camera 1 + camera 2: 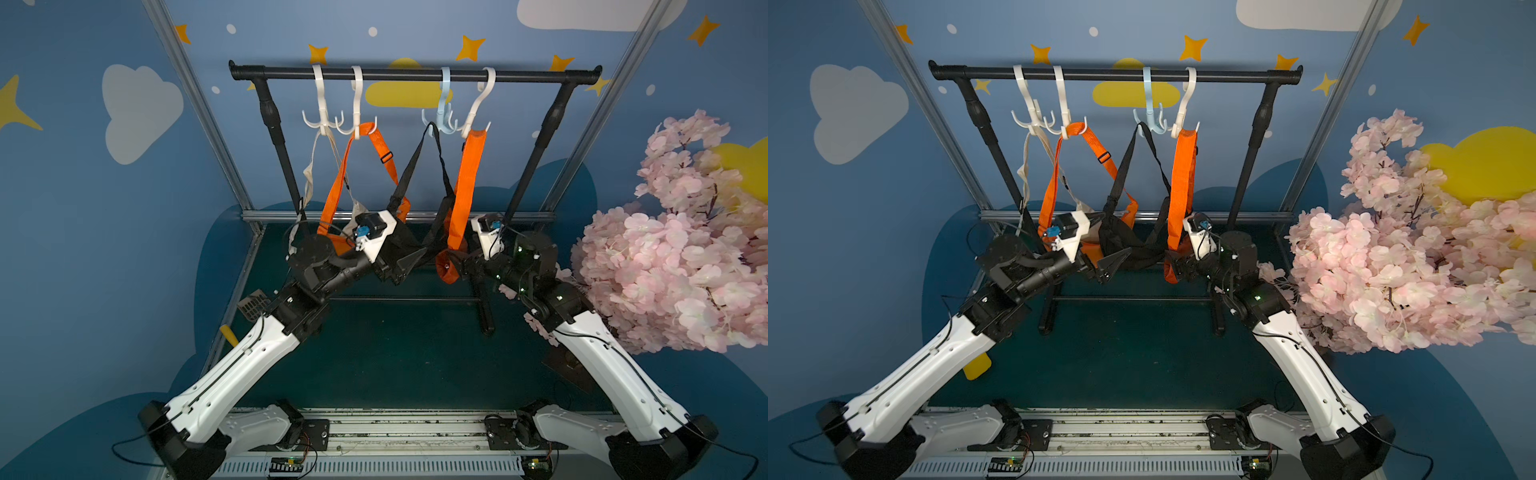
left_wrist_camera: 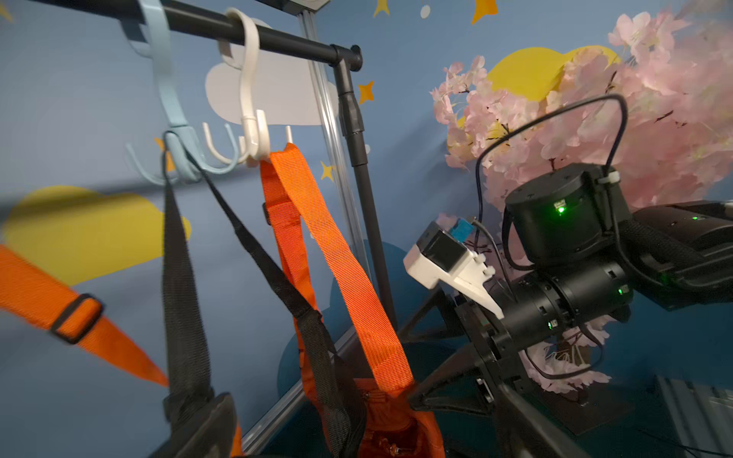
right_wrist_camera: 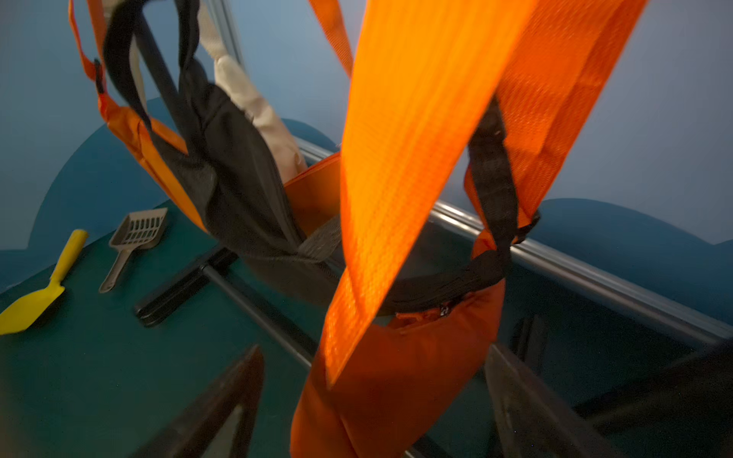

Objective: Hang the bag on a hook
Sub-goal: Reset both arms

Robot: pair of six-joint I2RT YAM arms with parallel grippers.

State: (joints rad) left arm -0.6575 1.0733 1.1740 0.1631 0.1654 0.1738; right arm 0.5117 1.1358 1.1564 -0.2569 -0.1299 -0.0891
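black rack (image 1: 415, 75) spans the back; the task's orange bag (image 3: 388, 388) hangs at its right end, pouch low; its wide orange strap (image 1: 469, 178) loops over the white hook (image 1: 478, 112), so hanging looks done; prob light, soft nylon, floppy, swings easily, pouch likely slick; best hold is the webbing strap near the top, not the pouch; right gripper (image 3: 371, 357) spread wide either side of the pouch, apparently pinching nothing; left gripper (image 1: 399, 270) spread too, empty, by the black bag (image 3: 238, 190).
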